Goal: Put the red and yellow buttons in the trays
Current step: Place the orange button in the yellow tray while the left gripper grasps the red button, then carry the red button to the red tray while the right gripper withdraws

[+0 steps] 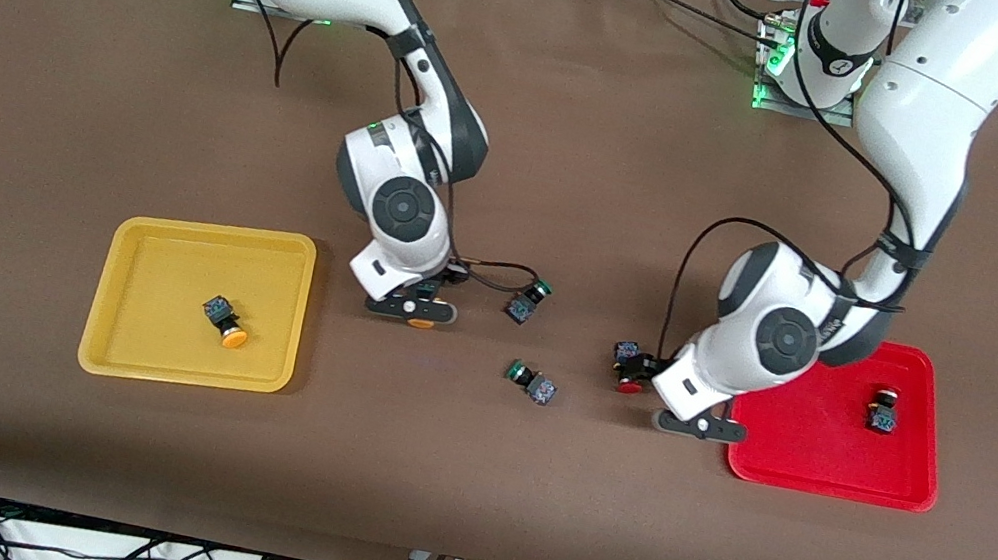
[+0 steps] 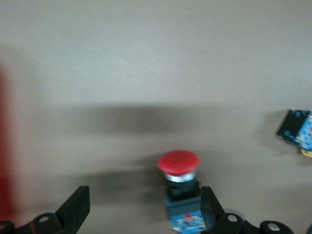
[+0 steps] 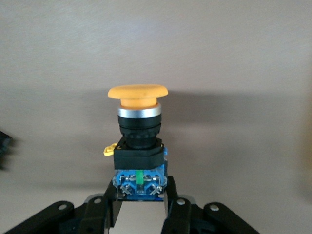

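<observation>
My right gripper (image 1: 425, 300) (image 3: 140, 195) is shut on the blue base of a yellow-capped button (image 1: 422, 321) (image 3: 138, 141), over the table beside the yellow tray (image 1: 140, 367). Another yellow button (image 1: 225, 322) lies in that tray. My left gripper (image 1: 646, 371) (image 2: 145, 197) is open and low over the table beside the red tray (image 1: 830, 483). A red-capped button (image 1: 628, 375) (image 2: 179, 163) stands between its fingers, close against one finger (image 2: 210, 207) and apart from the other. A second red button (image 1: 884, 410) lies in the red tray.
Two green-capped switches lie on the brown table between the arms, one (image 1: 528, 302) by the right gripper and one (image 1: 533, 382) nearer to the front camera. A switch body (image 2: 297, 130) and the red tray's edge (image 2: 5, 161) show in the left wrist view.
</observation>
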Robot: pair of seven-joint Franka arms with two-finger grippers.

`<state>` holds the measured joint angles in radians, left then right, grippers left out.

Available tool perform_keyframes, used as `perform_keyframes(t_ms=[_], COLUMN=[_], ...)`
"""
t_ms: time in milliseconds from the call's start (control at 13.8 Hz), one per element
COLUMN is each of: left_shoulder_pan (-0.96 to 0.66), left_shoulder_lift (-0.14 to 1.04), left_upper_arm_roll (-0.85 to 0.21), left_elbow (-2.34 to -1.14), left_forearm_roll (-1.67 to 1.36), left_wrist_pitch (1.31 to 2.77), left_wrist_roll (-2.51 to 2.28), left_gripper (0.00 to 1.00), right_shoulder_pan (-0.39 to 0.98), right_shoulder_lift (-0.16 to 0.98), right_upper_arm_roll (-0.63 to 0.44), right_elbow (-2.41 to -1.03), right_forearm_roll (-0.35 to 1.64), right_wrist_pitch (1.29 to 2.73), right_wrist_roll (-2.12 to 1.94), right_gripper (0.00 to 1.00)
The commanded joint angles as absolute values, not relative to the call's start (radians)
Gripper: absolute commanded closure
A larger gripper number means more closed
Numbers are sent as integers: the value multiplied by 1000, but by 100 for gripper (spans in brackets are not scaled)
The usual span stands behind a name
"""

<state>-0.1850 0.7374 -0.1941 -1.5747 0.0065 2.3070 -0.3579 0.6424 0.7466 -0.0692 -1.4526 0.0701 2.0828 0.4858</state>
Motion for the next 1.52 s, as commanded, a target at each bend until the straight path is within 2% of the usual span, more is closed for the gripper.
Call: perform_keyframes(t_ms=[0, 145, 289, 361, 434, 506, 578, 651, 723, 795, 867, 1012, 1157, 1301, 1446], left_shoulder_pan=[-219, -238, -250, -250, -252, -255, -255, -256, -256, -253, -246, -226, -180, -123, -51], left_shoulder_lift=[755, 762, 790, 798, 798, 798, 798, 796, 793, 787, 779, 765, 746, 723, 704], left_upper_arm_roll=[-175, -173, -170, -170, -170, -170, -172, -172, -172, -172, -170, -170, -170, -170, -172], left_elbow=[-1565, -1562, -1562, -1562, -1562, -1562, -1562, -1562, -1559, -1551, -1542, -1475, -1431, -1440, -1443], left_forearm_roll=[20, 23, 61, 89, 104, 106, 107, 107, 107, 107, 107, 109, 109, 109, 109], left_wrist_pitch=[2318, 2345, 2382, 2390, 2388, 2387, 2387, 2385, 2381, 2373, 2335, 2200, 2099, 2071, 2036], left_wrist_roll=[-419, -448, -466, -469, -472, -498, -530, -555, -563, -561, -557, -537, -455, -314, -162], left_gripper=[0, 0, 0, 19, 64, 97, 100, 100, 100, 100, 100, 100, 100, 100, 100], right_shoulder_pan=[641, 640, 624, 600, 579, 572, 566, 540, 525, 523, 523, 523, 532, 551, 551], right_shoulder_lift=[672, 620, 571, 560, 554, 549, 549, 557, 558, 557, 549, 523, 462, 370, 243], right_upper_arm_roll=[-161, -228, -277, -282, -282, -284, -284, -284, -282, -282, -284, -282, -276, -273, -287], right_elbow=[-1486, -1582, -1702, -1756, -1803, -1831, -1836, -1830, -1827, -1827, -1822, -1802, -1790, -1801, -1813], right_forearm_roll=[69, 77, 83, 87, 112, 135, 141, 143, 155, 200, 236, 244, 242, 233, 224], right_wrist_pitch=[1973, 1976, 2050, 2104, 2147, 2175, 2184, 2186, 2187, 2186, 2175, 2151, 2108, 2088, 2007], right_wrist_roll=[308, 168, 54, 8, -12, -47, -75, -78, -80, -83, -97, -84, -22, 15, 15], right_gripper=[100, 100, 100, 100, 100, 100, 98, 85, 46, 31, 8, 2, 1, 1, 1])
